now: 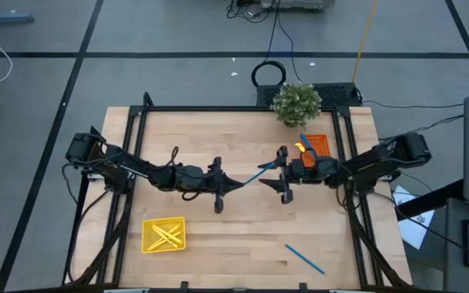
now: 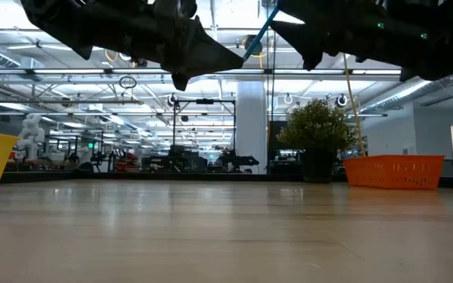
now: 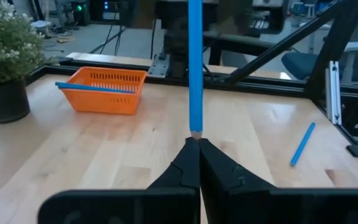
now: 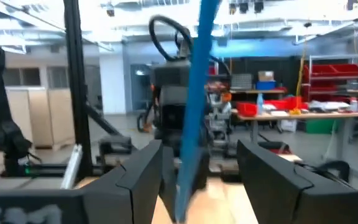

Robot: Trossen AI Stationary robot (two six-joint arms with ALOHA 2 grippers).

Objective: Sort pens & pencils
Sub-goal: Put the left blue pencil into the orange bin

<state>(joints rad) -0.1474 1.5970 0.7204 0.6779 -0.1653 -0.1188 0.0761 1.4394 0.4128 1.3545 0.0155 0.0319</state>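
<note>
My left gripper (image 1: 236, 183) hovers over the table's middle, shut on a blue pencil (image 3: 194, 68). The pencil points toward my right gripper (image 1: 283, 175), which faces it and is open. The pencil's free end (image 4: 194, 93) stands between the right fingers, and I see no touch there. Another blue pencil (image 1: 304, 259) lies flat on the table near the front right. The orange tray (image 3: 107, 93) at the far right bears a blue pencil (image 3: 95, 87) across its rim. The yellow tray (image 1: 146, 236) at the front left holds yellow pencils (image 1: 166, 234). My left gripper pinches the blue pencil's bare wooden end (image 3: 194, 132) between its two fingertips. The fingers come from the table's left, about level, and the pencil slants steeply up from their tips. It is lifted clear of the table, and its far end reaches between the right gripper's fingers.
A potted plant (image 1: 296, 102) stands at the far edge, just behind the orange tray. A black frame (image 1: 218, 108) runs around the table's edges. Bare wood lies between the two trays and along the front.
</note>
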